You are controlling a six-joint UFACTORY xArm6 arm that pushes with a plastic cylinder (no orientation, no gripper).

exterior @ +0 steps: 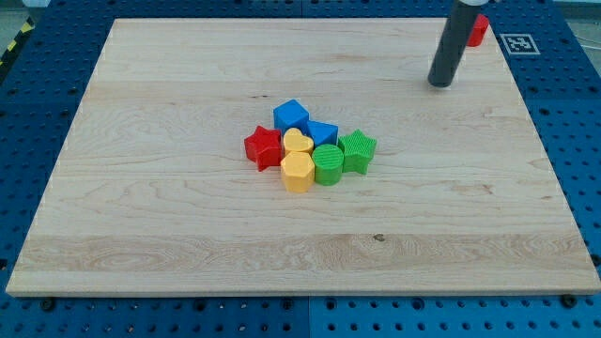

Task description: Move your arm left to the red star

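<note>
Because my tip (439,84) is just a rod with no fingers, it can only push. The red star (264,147) sits mid-worktop (141,113), touching other blocks, looking light and hard; approach its free left side.

Wooden board (141,216) lies on a blue perforated table (38,103). Landmark: yellow hexagonal block (297,173), near board centre. Yellow heart block (298,143) touches it on the side toward the view's top. Blue cube (291,116) sits beyond the heart, further toward the top. Second blue block (322,133), shape unclear, up and right of the landmark. Green round block (328,163) touches its right side; green star block (357,150) just right of that. Red block (478,30), partly hidden, far up-right at the board's corner. Black-and-white marker tag (519,42) just right of it.
</note>
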